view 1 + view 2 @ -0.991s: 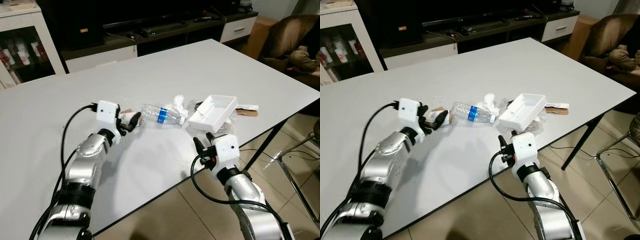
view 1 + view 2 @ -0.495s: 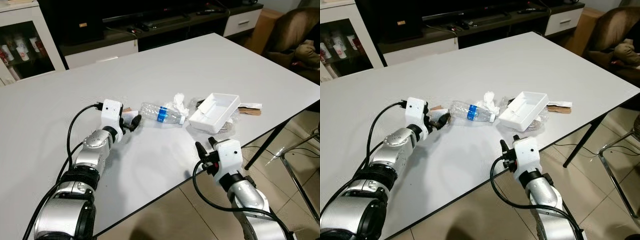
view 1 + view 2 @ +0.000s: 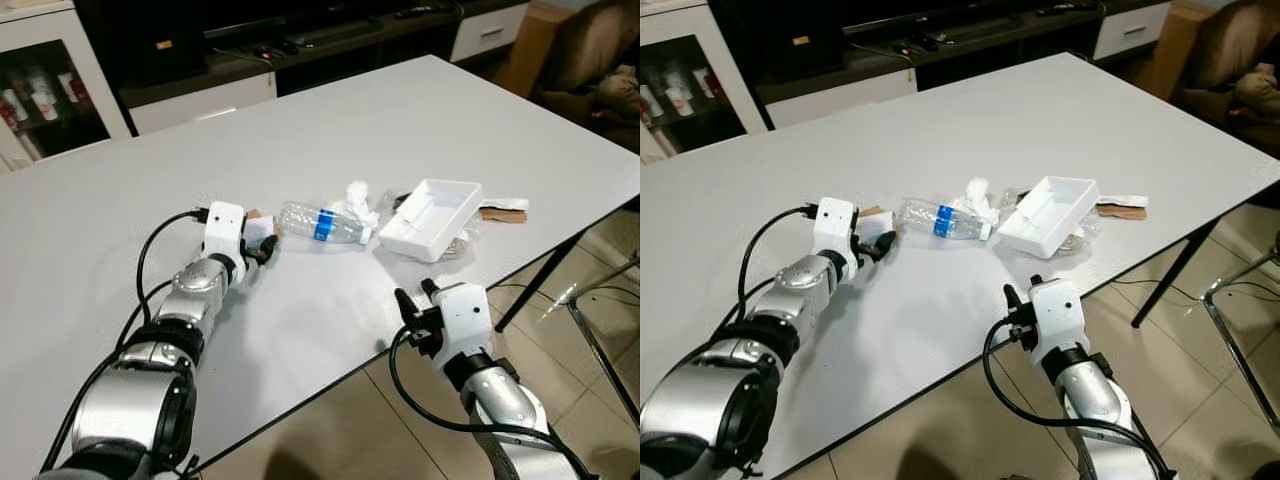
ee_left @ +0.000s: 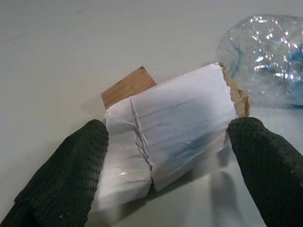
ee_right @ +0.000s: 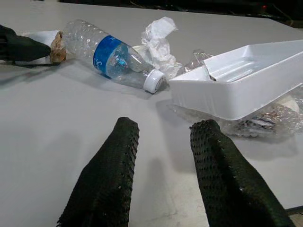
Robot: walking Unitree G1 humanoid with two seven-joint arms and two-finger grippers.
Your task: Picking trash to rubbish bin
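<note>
1. Trash in a loose row on the white table [image 3: 420, 120], toward its near right part: a white paper-wrapped scrap [image 4: 168, 137] at the left end, then a clear plastic bottle [image 3: 320, 223] with a blue label lying on its side, a crumpled tissue [image 3: 358, 202], a white foam tray [image 3: 432, 217] over some clear wrapping, and a brown strip [image 3: 503, 213] at the far right.
2. Left gripper [image 3: 262, 243] low on the table at the left end of that row, 2 fingers [image 4: 66, 175] spread just wide enough to straddle the scrap, one touching each end; bottle base just beyond the scrap.
3. Right gripper [image 3: 416, 300] held near the table's near edge, short of the tray, fingers [image 5: 106, 179] parted narrowly with nothing between them.
4. Step in hand, by judgement: the pick of the first piece, left side, grasp lined up but squeeze not clearly made.
5. Next move likely calls for pinching firmly on the scrap, then lifting straight up to avoid nudging the bottle.
6. No rubbish bin to point at; carrying probably calls for turning away from the table.
</note>
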